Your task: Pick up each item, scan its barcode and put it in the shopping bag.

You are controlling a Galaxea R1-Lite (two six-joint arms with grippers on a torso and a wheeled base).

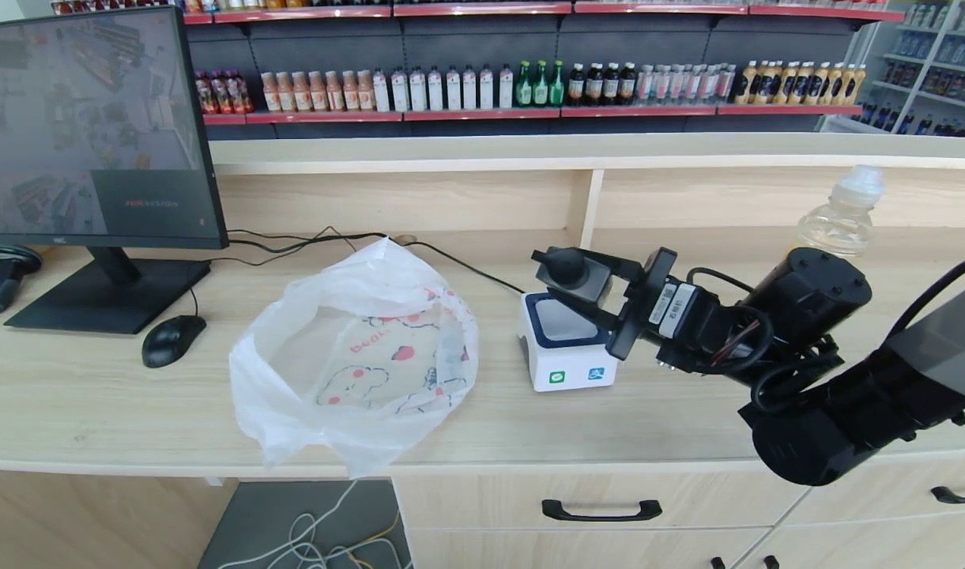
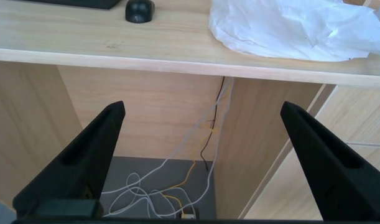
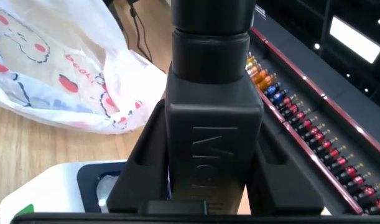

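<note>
Your right gripper [image 1: 565, 278] has its jaws clamped on a dark bottle [image 3: 209, 143], right over the scanner [image 1: 565, 356], cap pointing left toward the shopping bag [image 1: 356, 348] just beside it. Left gripper [image 2: 202, 162] hangs wide open, empty.

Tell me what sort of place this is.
Probably a shop checkout: drink shelves behind the counter, a shopping bag, and a black item held over the barcode scanner.

A wooden counter [image 1: 95, 411] is carrying a monitor [image 1: 95, 118] and black mouse [image 1: 172, 338] at left. A plastic shopping bag [image 1: 356, 363] is lying mid-counter, a white scanner box [image 1: 565, 352] sitting beside it.
</note>
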